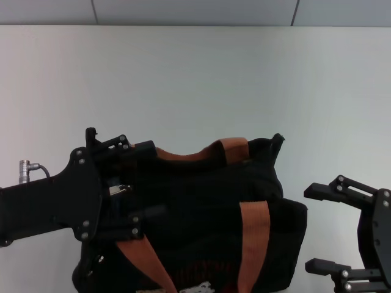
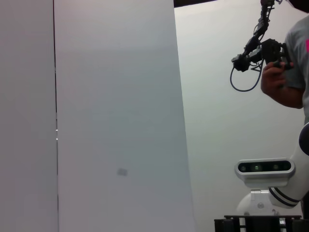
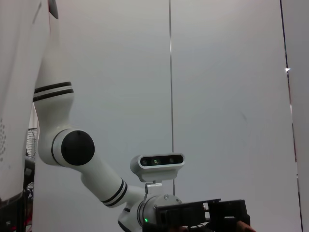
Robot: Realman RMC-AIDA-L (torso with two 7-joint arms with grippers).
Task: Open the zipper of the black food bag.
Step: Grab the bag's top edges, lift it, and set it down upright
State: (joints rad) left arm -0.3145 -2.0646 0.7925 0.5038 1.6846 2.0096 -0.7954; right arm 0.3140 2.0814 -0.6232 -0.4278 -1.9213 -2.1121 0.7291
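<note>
— Black food bag [image 1: 208, 213]: where is it seen?

— It is seen low in the middle of the head view, set on a white table [image 1: 195, 79]. Its boxy black body runs off the lower edge of that view. Two orange-brown strap handles [image 1: 253, 238] are laid over its top and down its front, and a bit of red lettering is made out at the very bottom edge.

— And the left gripper [image 1: 137, 183]?

— It is reached in from the left and is placed at the bag's left end, at top level. Its two black fingers [image 1: 131, 146] are spread, one at the back upper edge of the bag and one lower against the near side. A small shiny metal piece [image 1: 120, 189] is seen between them, just beside the palm. Whether anything is actually pinched cannot be told.

— The right gripper [image 1: 317, 229]?

— It is held at the right edge of the head view, just beside the bag's right end but apart from it. Its fingers are spread wide, with nothing between them.

— What is given by the wrist views?

— Mostly plain white wall panels [image 2: 116, 121] and parts of the robot's white arm [image 3: 72, 145] are shown there. A person's hand [image 2: 275, 79] holding a black device is caught in the left wrist view. The bag is not seen in either.
</note>
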